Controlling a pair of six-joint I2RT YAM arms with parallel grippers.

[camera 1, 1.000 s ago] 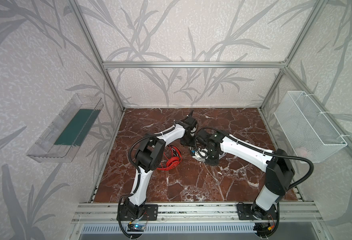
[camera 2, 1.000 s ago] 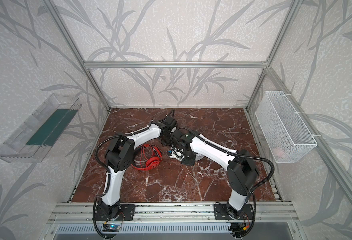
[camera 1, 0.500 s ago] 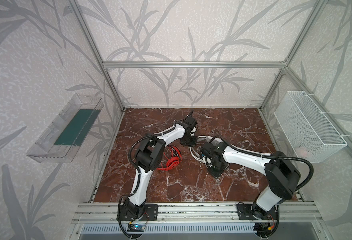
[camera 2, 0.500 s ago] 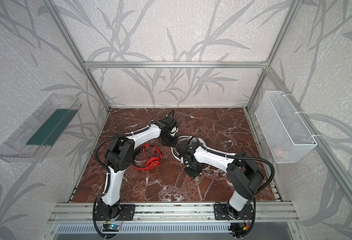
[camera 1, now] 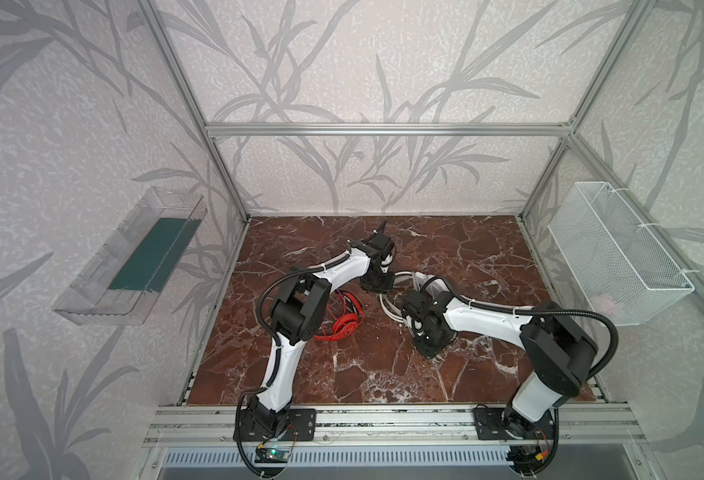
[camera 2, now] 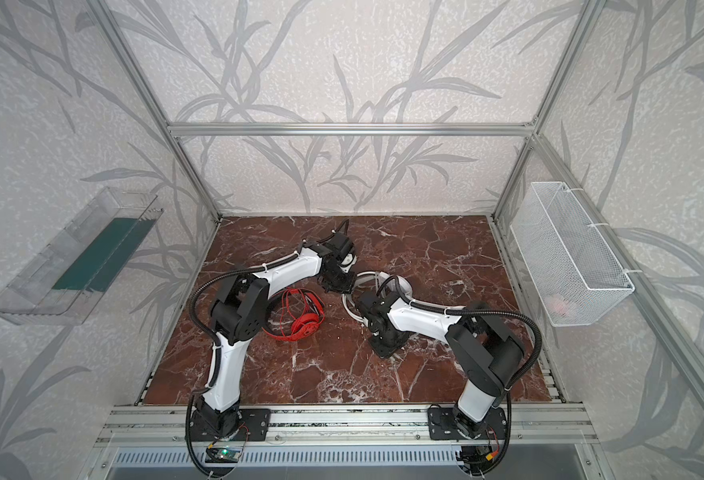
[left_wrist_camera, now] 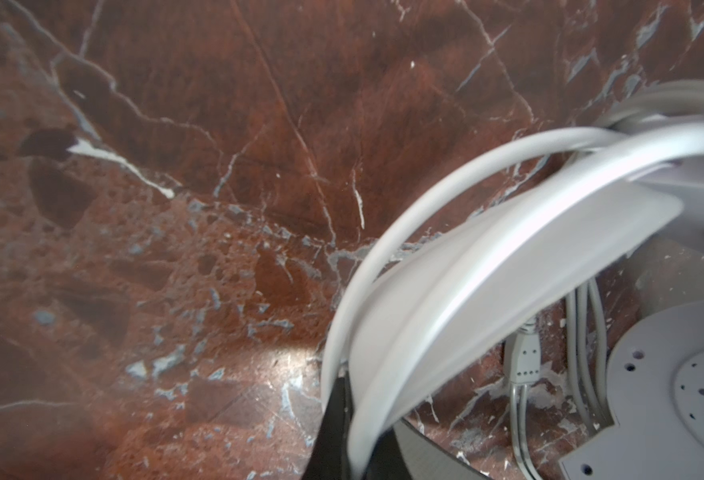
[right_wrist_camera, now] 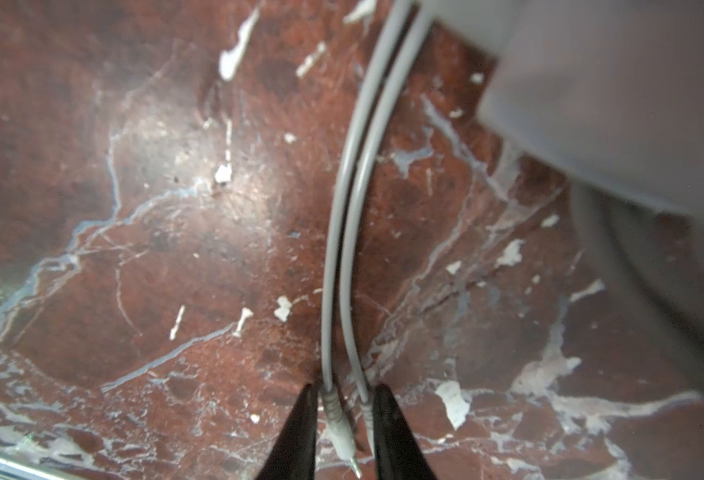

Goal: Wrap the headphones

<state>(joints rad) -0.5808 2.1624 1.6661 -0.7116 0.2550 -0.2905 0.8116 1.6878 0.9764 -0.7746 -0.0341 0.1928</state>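
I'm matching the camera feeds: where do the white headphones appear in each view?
In a top view: the white headphones lie mid-floor, right of the red headphones.
In a top view: same spot, again right of the red pair.
Left wrist: the headband arches across the picture's right half.
Right wrist: blurred body in the picture's upper right corner, with its cable down the middle.
Shared landmark: the veined red-brown marble floor.

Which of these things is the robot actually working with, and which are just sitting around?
Part of the job: white headphones, clamped in the left gripper; their grey cable.
Just lying about: red headphones; clear tray on the wall; white wire basket.
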